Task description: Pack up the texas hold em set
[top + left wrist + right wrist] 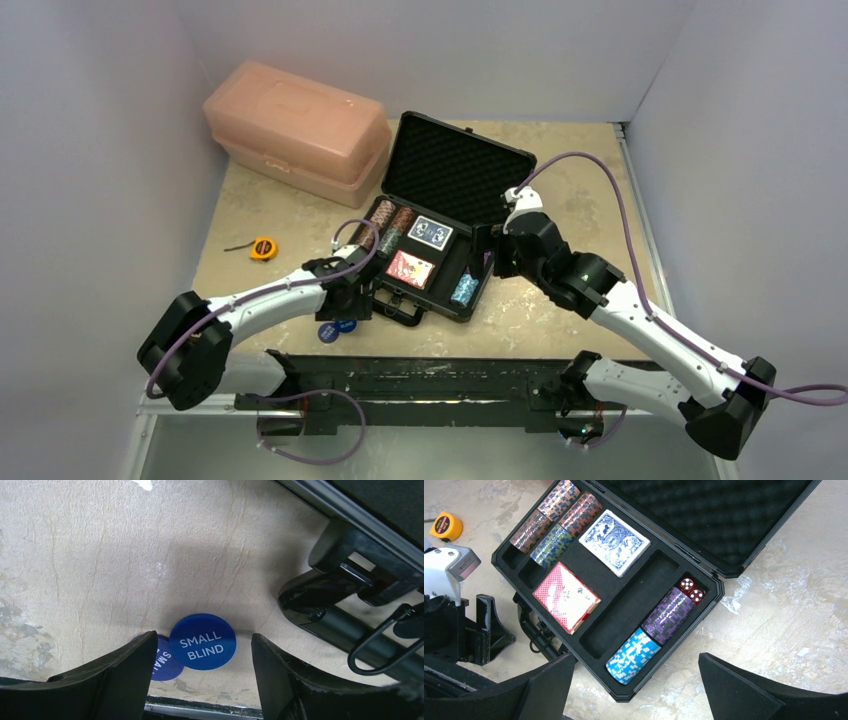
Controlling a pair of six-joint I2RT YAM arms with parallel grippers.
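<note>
**Left gripper poised over the loose discs beside the open case**

By the worktop's near edge, left of centre, two blue round discs (202, 641) overlap on bare stone. The left gripper (202, 647) hovers with fingers spread astride them, probably lining up a pinch. At mid-worktop the small black foam-lined briefcase (719, 592) lies open, lid towards the far edge, with the chip stacks (633, 655) and card decks (565, 596) already slotted. The right gripper (636, 672) hangs above it, released and empty.

I see white shells and black joints on both arms (270, 295), purple cables (578, 154), and fingers (300, 680) matte black, perhaps rubber.
</note>
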